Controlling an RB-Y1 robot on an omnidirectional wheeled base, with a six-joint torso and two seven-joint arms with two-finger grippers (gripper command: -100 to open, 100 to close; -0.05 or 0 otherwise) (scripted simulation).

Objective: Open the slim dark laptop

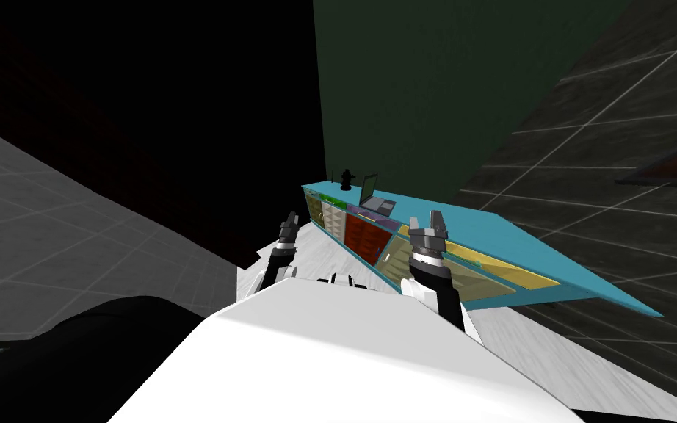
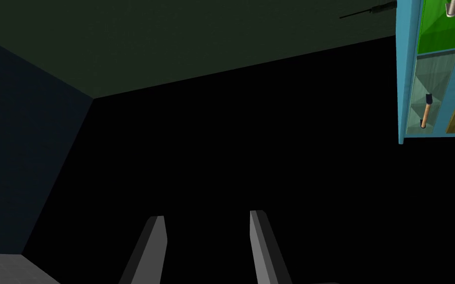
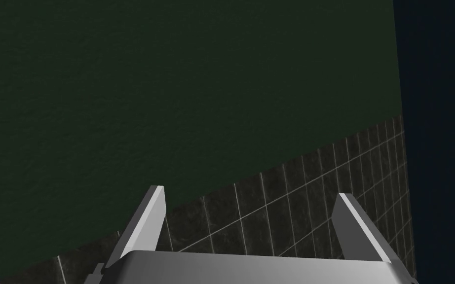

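The slim dark laptop [image 1: 374, 197] sits on top of a long teal cabinet [image 1: 535, 257], near its far end, with its lid standing up from its grey base. Both arms are raised in front of me, well short of the laptop. My left gripper [image 1: 288, 224] hangs off the cabinet's near left side; its fingers [image 2: 153, 241] stand apart with nothing between them. My right gripper [image 1: 427, 223] is over the cabinet's front edge, open and empty, its fingers [image 3: 153, 212] wide apart.
A small dark object [image 1: 346, 178] stands on the cabinet's far corner, left of the laptop. The cabinet front has coloured closed drawers and doors; one drawer has a handle like a hammer [image 2: 426, 111]. A dark green wall [image 1: 432, 88] rises behind. A black area [image 1: 183, 110] lies to the left.
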